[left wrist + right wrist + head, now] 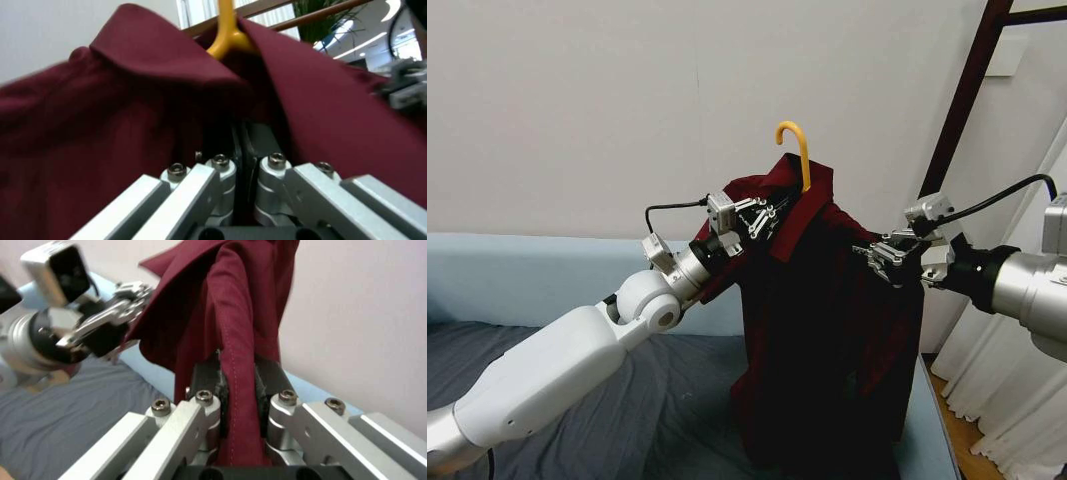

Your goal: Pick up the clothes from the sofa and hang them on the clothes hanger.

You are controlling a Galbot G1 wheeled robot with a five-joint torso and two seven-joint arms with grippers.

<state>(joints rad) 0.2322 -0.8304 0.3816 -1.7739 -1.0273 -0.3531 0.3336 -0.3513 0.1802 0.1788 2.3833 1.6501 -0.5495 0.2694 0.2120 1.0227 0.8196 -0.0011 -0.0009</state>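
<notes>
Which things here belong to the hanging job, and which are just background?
Job: red shirt, yellow hanger, left gripper shut at its collar, right gripper shut on its edge, sofa, wooden frame (likely the rack).
Background: white curtain, wall.

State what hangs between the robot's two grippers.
In the head view, the maroon shirt on its yellow hanger spans between left gripper and right gripper.
</notes>
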